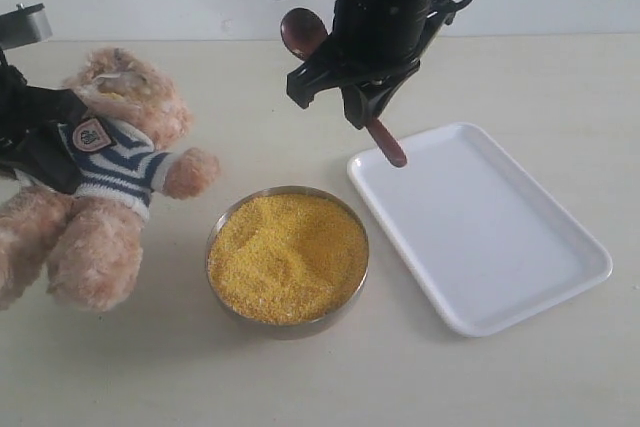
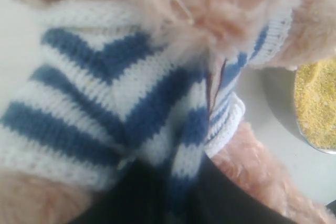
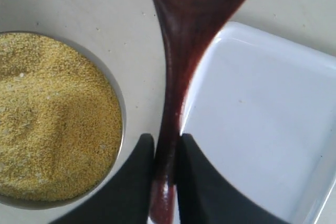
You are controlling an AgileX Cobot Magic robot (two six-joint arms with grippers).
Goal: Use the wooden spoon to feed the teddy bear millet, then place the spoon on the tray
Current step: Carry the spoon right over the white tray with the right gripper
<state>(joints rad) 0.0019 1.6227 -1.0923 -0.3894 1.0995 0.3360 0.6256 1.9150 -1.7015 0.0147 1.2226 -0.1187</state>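
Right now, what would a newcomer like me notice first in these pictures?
The bright yellow millet filling a metal bowl at front centre stands out most. Left of it is a fluffy teddy bear in a striped shirt; at the corner of the white tray on the right, the right end effector grips a dark wooden spoon.

Exterior view high, angled down over table (image 1: pixel 150 367); wrist views close, all sharing millet (image 1: pixel 288 255)
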